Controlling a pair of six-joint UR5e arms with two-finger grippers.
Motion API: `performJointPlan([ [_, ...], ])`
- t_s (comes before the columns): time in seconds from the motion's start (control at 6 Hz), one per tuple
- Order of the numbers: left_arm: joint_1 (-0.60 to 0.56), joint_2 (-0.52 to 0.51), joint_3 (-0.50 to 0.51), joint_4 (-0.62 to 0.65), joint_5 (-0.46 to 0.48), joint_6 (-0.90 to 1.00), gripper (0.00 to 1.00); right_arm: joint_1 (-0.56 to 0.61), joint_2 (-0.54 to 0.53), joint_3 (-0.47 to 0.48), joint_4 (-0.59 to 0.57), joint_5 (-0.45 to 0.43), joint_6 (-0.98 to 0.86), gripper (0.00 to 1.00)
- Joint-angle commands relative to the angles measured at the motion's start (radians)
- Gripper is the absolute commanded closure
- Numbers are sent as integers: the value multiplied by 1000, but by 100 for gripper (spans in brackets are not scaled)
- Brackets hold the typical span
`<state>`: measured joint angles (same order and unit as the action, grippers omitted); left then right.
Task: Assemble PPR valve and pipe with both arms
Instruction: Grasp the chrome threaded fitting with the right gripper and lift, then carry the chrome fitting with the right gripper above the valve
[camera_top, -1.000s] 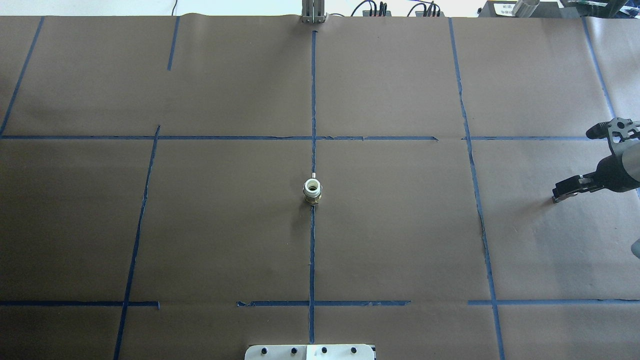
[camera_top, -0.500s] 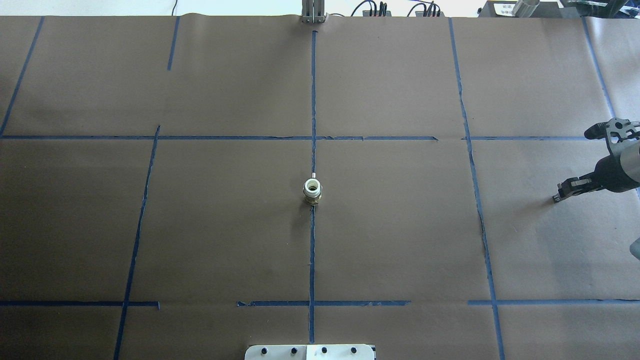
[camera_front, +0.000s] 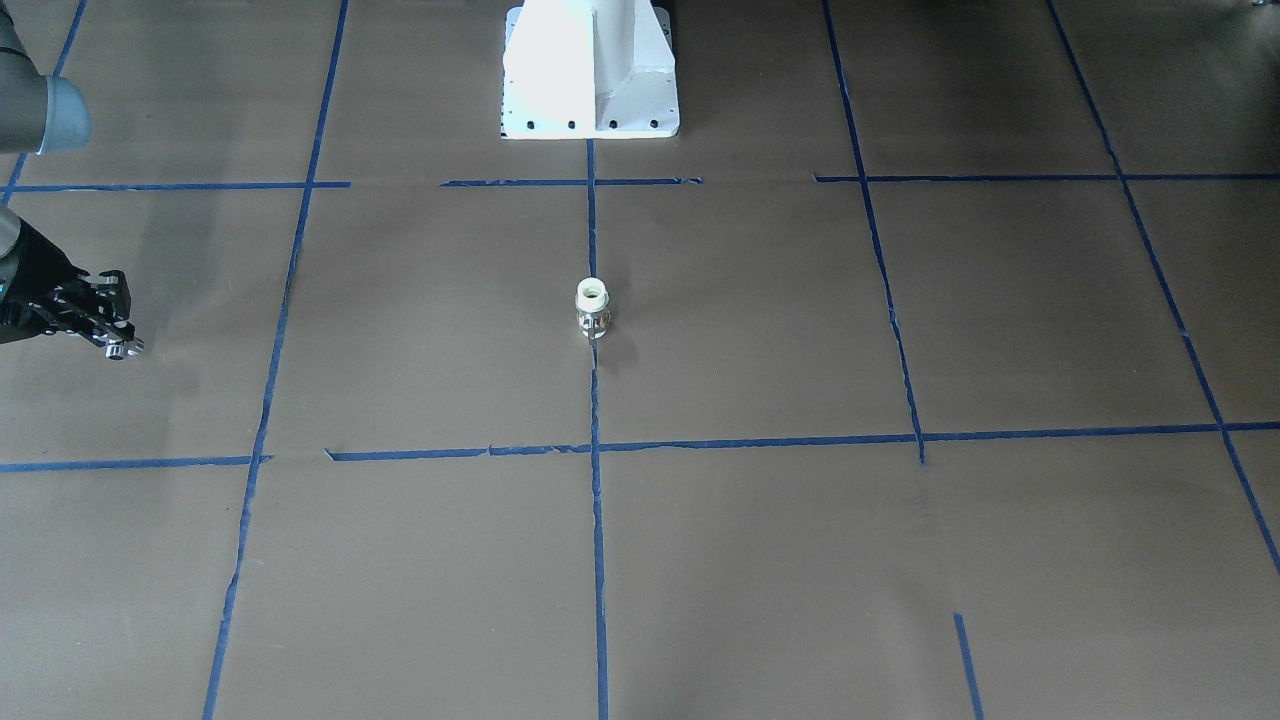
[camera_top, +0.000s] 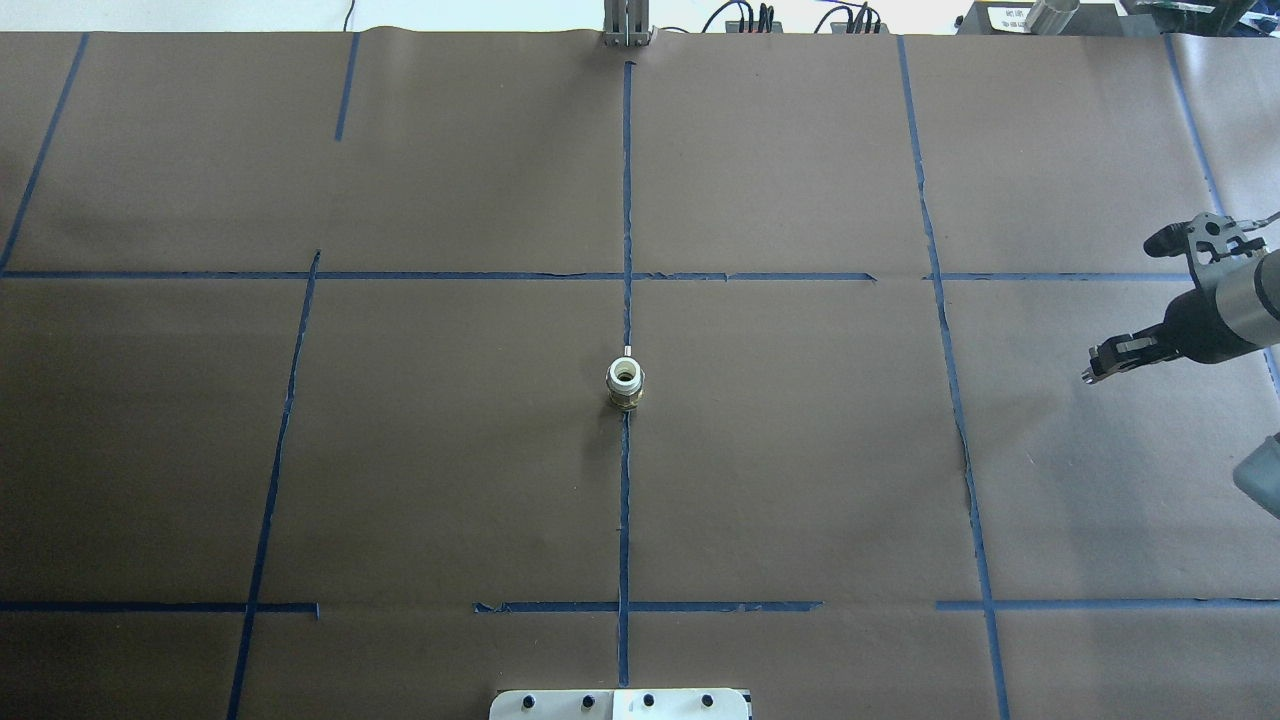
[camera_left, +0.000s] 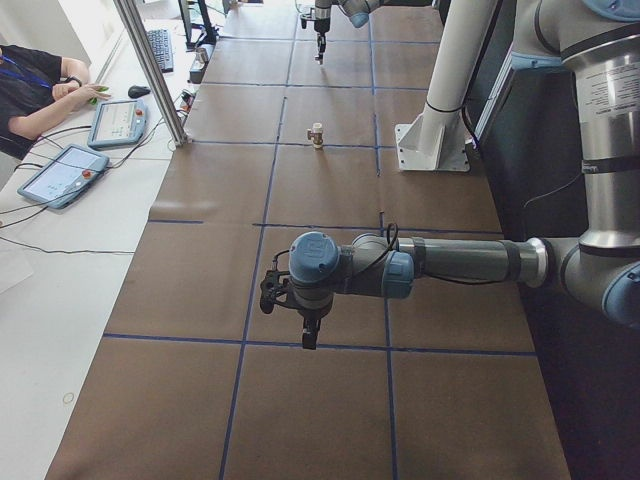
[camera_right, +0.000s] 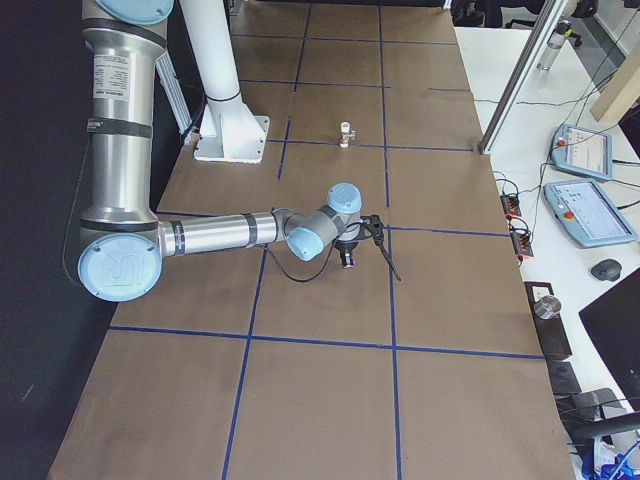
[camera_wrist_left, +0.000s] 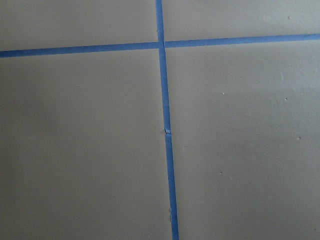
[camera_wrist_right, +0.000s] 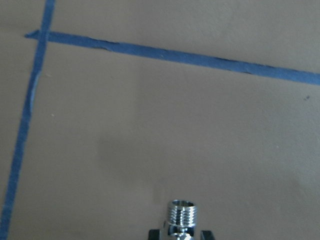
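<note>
A white PPR fitting on a metal base (camera_top: 625, 383) stands upright on the centre tape line, also seen from the front (camera_front: 592, 308). My right gripper (camera_top: 1092, 372) hovers far to its right, shut on a chrome threaded valve piece (camera_wrist_right: 182, 214) that sticks out between the black fingertips (camera_wrist_right: 156, 234). It shows at the left edge of the front view (camera_front: 118, 347). My left gripper (camera_left: 305, 338) shows only in the exterior left view, pointing down over the paper; I cannot tell whether it is open. Its wrist view shows only paper and tape.
Brown paper with blue tape lines (camera_top: 627, 200) covers the table. The white pedestal base (camera_front: 590, 70) stands at the robot's edge. An aluminium post (camera_top: 627, 25) and cables are at the far edge. An operator (camera_left: 40, 80) and tablets (camera_left: 60, 175) sit beyond it.
My right gripper has moved a little towards the table's centre and farther from the robot, and has closed on the chrome piece. The fitting has not moved.
</note>
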<state>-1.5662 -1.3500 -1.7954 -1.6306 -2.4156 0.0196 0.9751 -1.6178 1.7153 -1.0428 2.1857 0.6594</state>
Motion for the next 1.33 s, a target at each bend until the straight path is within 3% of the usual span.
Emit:
performJointPlan([
  [0.0,-2,11,4,0,16,2,0,-2,166,132,-340,-3,20,100],
  [0.17,-2,20,-14,3,29,8,0,-36,322,142,-502,-6,96,100],
  [0.33,-2,31,-25,5,53,41,0,-138,460,136,-566,-30,290,100],
  [0.5,0,40,-39,6,50,54,0,-226,607,112,-629,-109,460,100],
  [0.67,0,37,-39,6,52,49,0,-278,736,81,-708,-135,556,100],
  [0.83,0,34,-39,6,44,43,0,-342,871,5,-735,-205,703,100],
  [1.0,0,34,-39,8,43,42,0,-369,953,-64,-743,-242,809,100],
  [1.17,0,32,-39,8,43,42,0,-415,967,-74,-743,-285,922,100],
])
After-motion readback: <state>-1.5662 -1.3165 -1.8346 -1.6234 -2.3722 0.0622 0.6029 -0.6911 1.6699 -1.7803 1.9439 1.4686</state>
